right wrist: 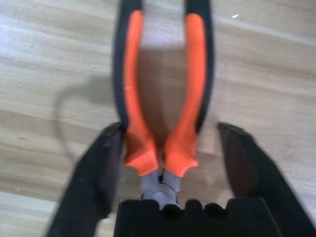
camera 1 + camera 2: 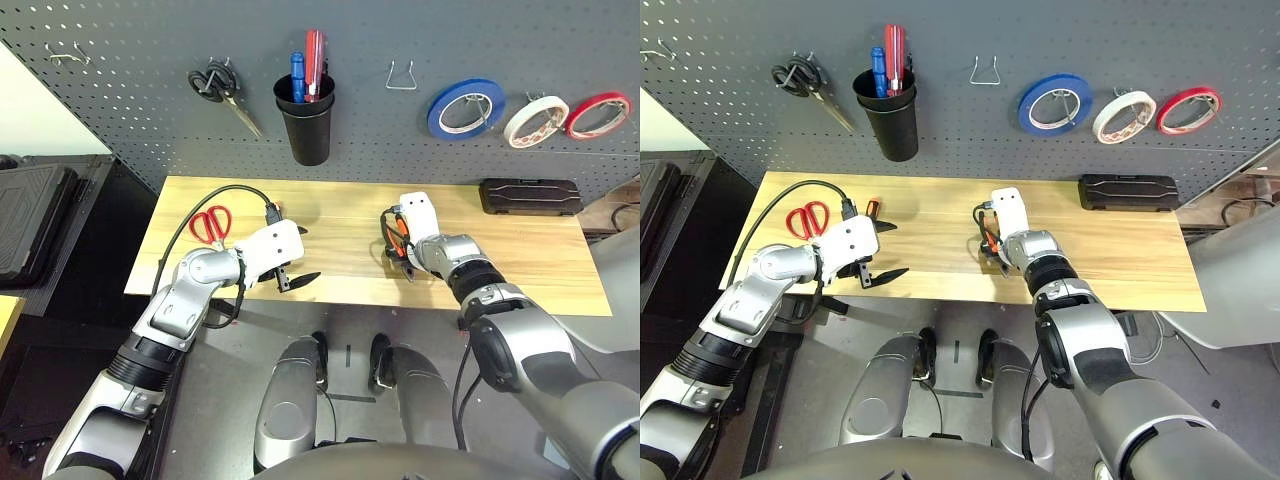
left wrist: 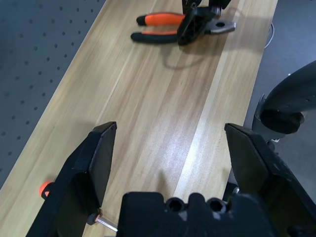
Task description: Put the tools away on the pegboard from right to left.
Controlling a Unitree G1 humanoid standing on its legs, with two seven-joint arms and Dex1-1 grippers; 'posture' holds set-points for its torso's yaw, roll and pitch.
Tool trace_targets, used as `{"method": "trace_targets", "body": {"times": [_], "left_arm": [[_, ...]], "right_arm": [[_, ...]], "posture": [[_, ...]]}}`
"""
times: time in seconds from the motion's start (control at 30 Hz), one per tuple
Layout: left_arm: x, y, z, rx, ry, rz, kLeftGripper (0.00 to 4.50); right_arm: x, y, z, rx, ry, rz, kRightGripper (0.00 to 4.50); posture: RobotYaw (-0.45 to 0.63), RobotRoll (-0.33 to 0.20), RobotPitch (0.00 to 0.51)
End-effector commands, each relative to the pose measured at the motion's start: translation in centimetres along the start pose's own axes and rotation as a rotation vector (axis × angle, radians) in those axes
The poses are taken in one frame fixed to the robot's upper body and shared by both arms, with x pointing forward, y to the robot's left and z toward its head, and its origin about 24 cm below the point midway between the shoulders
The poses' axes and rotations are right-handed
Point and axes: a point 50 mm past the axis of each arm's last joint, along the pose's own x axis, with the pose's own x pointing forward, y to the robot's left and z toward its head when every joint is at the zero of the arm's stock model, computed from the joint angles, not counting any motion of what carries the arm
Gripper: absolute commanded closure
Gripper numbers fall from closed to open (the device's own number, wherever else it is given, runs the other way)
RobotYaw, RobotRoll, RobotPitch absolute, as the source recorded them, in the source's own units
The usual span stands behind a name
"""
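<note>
Pegboard [image 2: 120,60] w/ 3 tape rolls, 1 pliers [image 1: 163,98] straddled by spread right gripper [image 1: 168,163], left gripper [image 3: 173,163] spread.

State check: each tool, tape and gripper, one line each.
Pliers: flat on table, handles between right gripper's fingers, not yet clamped.
Red scissors: flat on table, closed.
White tape: hung on pegboard.
Black scissors: hung on pegboard.
Left gripper: open, empty.
Right gripper: open around pliers.
</note>
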Motion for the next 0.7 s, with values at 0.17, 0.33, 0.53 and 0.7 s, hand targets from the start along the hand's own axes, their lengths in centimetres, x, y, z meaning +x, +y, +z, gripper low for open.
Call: {"method": "trace_targets", "body": {"times": [0.17,0.33,0.53,0.7], "left_arm": [[0.4,-0.4,-0.5,0.012,0.016,-0.031,0.0],[0.3,-0.2,-0.3,0.006,-0.011,-0.015,0.0],[-0.7,0.2,1.2,-0.035,-0.133,0.055,0.0],[-2.3,0.7,3.6,-0.065,-0.297,0.139,0.0]], "right_arm": [[0.3,-0.2,-1.4,0.011,0.031,0.003,2.19],[-0.1,-0.3,-0.4,-0.064,-0.07,0.029,2.19],[-1.9,-0.9,0.6,-0.264,-0.318,0.087,2.19],[-4.1,-2.2,-0.9,-0.389,-0.514,0.116,2.19]], "posture": [[0.27,0.0,0.252],[0.27,0.0,0.247],[0.27,0.0,0.241],[0.28,0.0,0.232]]}}
